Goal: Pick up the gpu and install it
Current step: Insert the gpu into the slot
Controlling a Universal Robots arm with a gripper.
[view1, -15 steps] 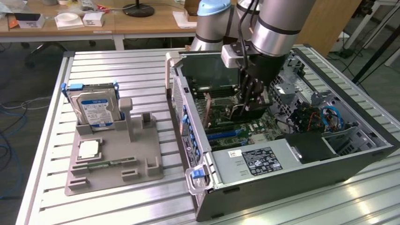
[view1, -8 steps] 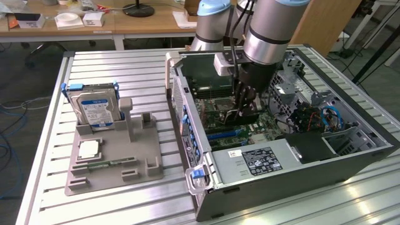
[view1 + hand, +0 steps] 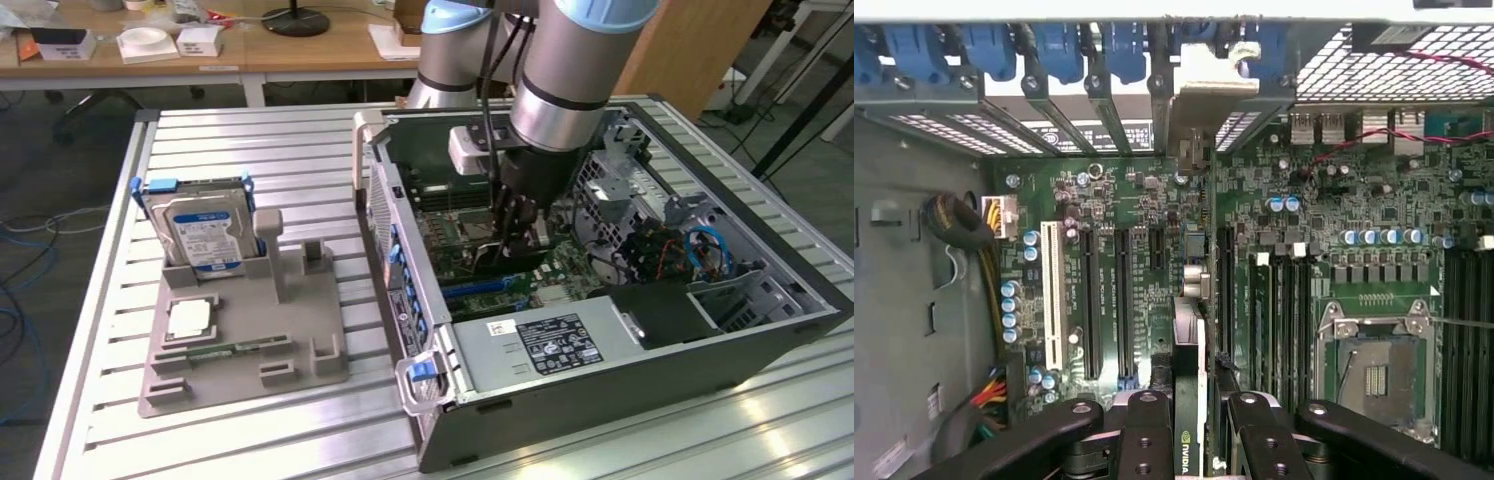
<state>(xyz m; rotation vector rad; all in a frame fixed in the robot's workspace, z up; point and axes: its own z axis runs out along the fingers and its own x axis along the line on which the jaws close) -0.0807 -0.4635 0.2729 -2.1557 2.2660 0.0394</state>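
My gripper (image 3: pixel 515 248) is lowered into the open computer case (image 3: pixel 400 215), above the motherboard (image 3: pixel 567 265). It is shut on the gpu (image 3: pixel 1190 345), which the wrist view shows edge-on between the two black fingers (image 3: pixel 1144 430). The card stands upright over the expansion slots (image 3: pixel 1126 300). Its silver end bracket (image 3: pixel 1202 90) sits against the case's rear slot openings. In the exterior view the card (image 3: pixel 497 264) shows only as a dark shape under the fingers, low against the board.
A grey fixture (image 3: pixel 247 345) on the exterior view's left holds a silver hard drive (image 3: pixel 203 235), a square chip (image 3: pixel 191 320) and a memory stick (image 3: pixel 220 352). The power supply (image 3: pixel 561 345), drive cage (image 3: pixel 627 170) and cables (image 3: pixel 964 225) crowd the case. The CPU socket (image 3: pixel 1374 370) lies beside the memory slots.
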